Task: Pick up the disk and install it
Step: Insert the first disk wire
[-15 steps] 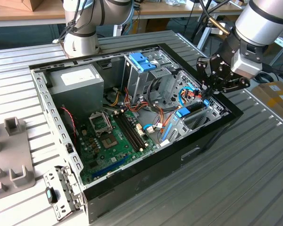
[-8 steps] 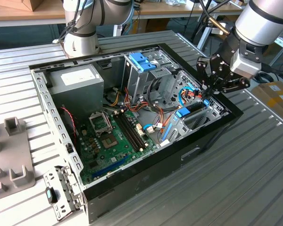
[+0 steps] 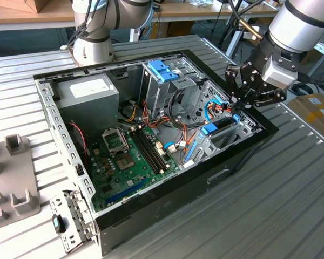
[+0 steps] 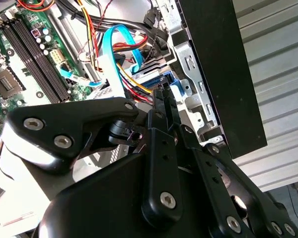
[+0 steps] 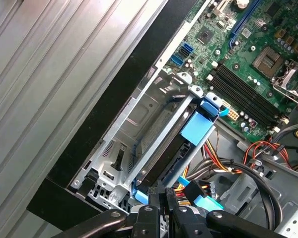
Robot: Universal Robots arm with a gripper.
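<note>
The disk (image 3: 211, 128), with its blue plastic frame, stands on edge in the metal bay at the front corner of the open computer case (image 3: 243, 156), on the exterior view's right. In the first wrist view the disk (image 5: 196, 125) sits deep in the bay between its metal walls. My gripper (image 3: 238, 104) hangs over the disk's far end beside the blue and red cables. Its black fingers are shut close together, with their tips at the blue frame end (image 4: 175, 92). The blue frame end seems to be held between the fingers of the gripper (image 4: 163, 97) (image 5: 164, 197).
Inside the case lie a green motherboard (image 3: 127, 159), a grey power supply box (image 3: 89, 93) and a metal drive cage with a blue latch (image 3: 161, 70). Loose cables (image 3: 175, 135) run beside the bay. A second arm's base (image 3: 92, 48) stands behind the case. Grey fixtures (image 3: 13, 183) sit at the exterior view's left.
</note>
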